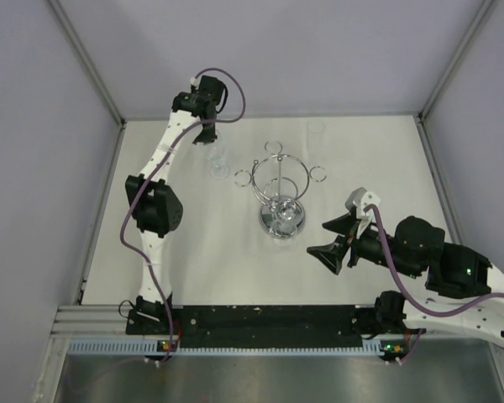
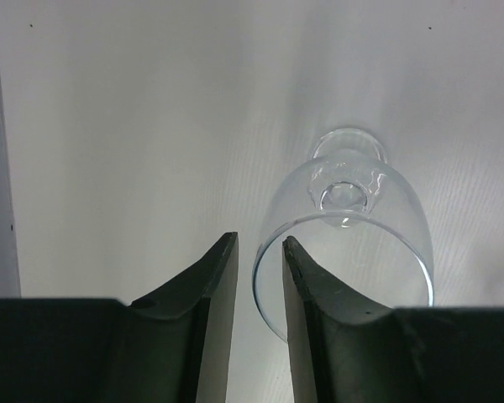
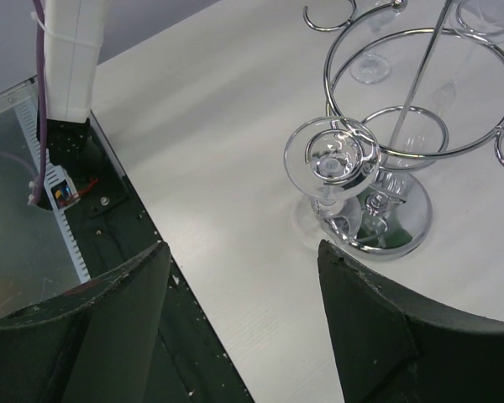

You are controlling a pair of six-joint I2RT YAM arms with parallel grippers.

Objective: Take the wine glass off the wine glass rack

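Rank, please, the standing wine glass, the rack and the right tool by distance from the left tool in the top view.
1. Standing wine glass, right at the left tool.
2. Wine glass rack, centre of view.
3. Right tool, near right side.

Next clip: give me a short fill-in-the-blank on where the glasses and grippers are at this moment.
1. The wine glass by the left gripper stands ___ on the table.
2. That gripper's fingers sit either side of the glass's ___.
3. The right gripper is ___, holding nothing.
4. On the wine glass rack, a second glass hangs ___.
Missing words: upright; rim; open; upside down.
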